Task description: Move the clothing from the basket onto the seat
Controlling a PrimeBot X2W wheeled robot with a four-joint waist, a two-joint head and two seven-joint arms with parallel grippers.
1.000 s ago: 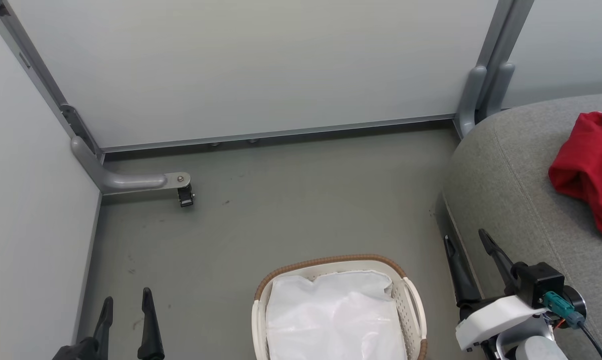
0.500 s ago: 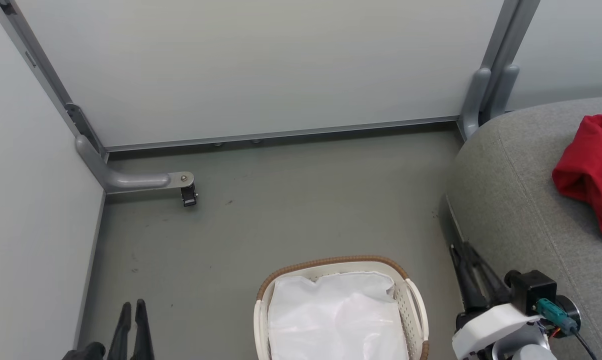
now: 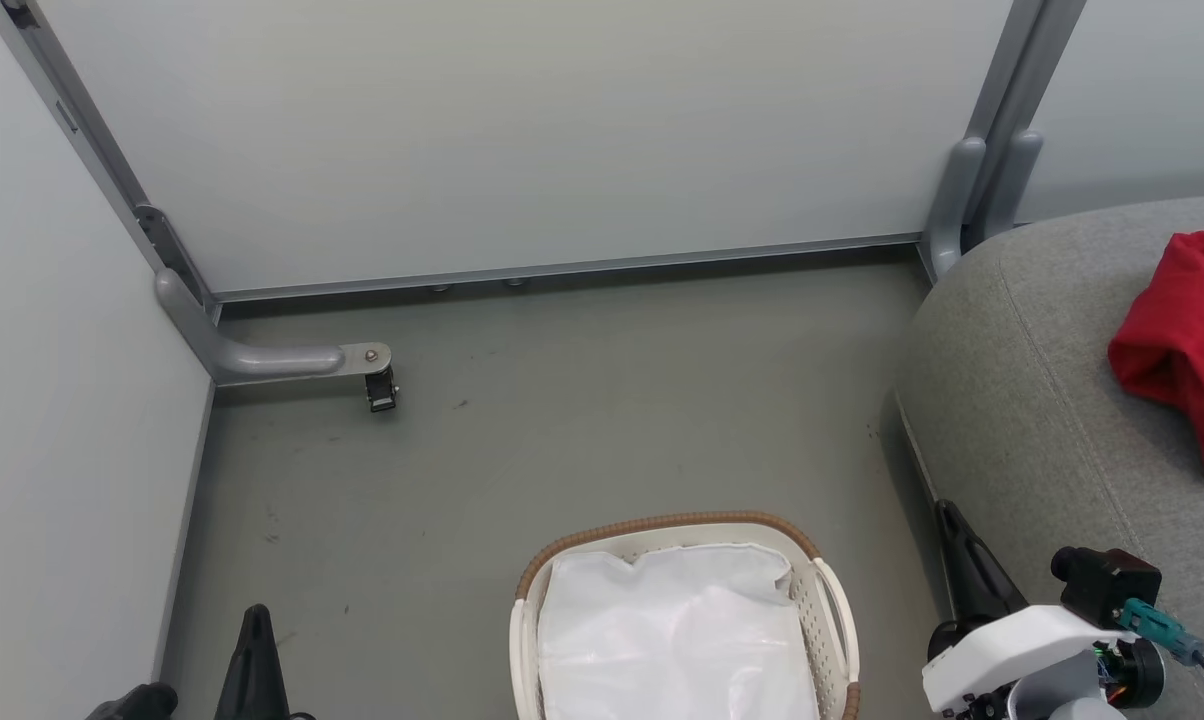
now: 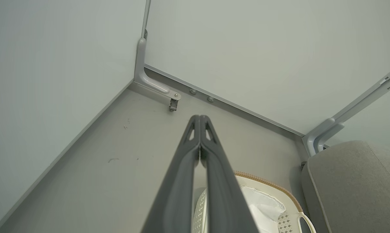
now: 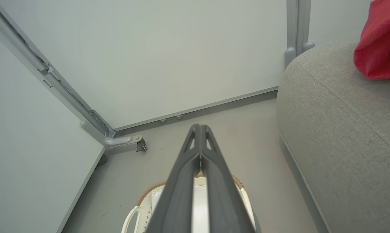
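The left gripper rises from the lower left corner of the head view, its two dark fingers pressed flat together and holding nothing. In the left wrist view the tips meet above the grey floor. The right gripper stands at the lower right on a white wrist housing, just beside the front edge of the seat. Its fingers are likewise closed tip to tip and empty.

The clothing lies bunched on the seat at the right edge of the frame. It is a soft red heap with a sliver of white at its upper corner, partly cut off by the frame. The basket sits on the floor at the bottom centre, a crinkled white liner covering its inside.
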